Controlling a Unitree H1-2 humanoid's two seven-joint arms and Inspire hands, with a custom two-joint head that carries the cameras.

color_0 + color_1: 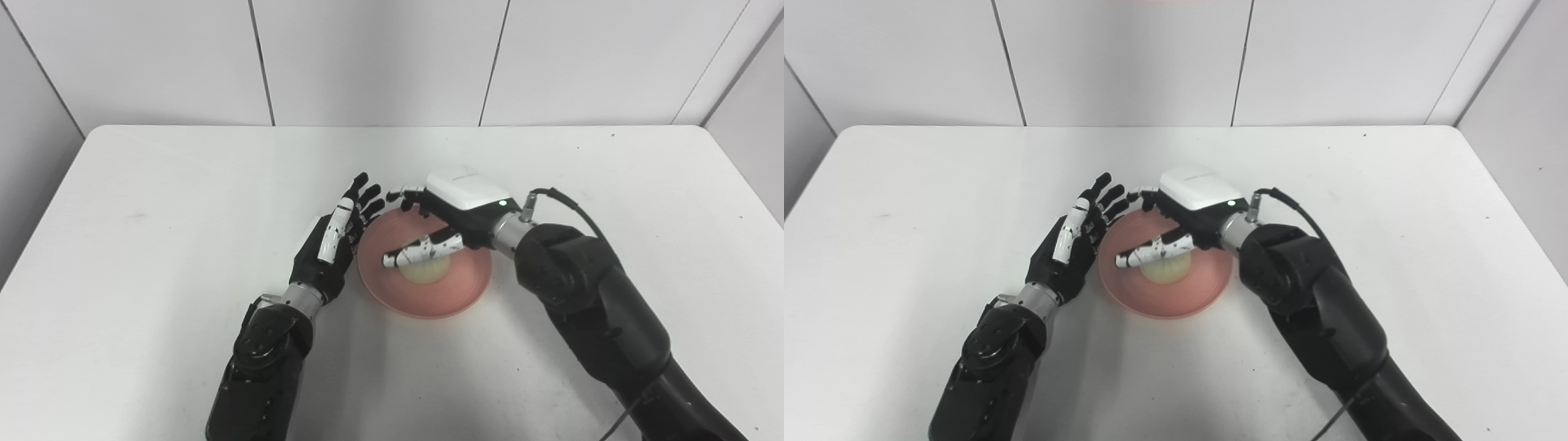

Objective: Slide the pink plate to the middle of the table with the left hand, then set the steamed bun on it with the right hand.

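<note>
Right hand point(450, 211) — above plated steamed bun point(425, 269)

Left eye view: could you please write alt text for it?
A steamed bun sits on a pink plate mid-table, the right hand over it with thumb outstretched. The left hand stands open by the plate's left rim.
</note>
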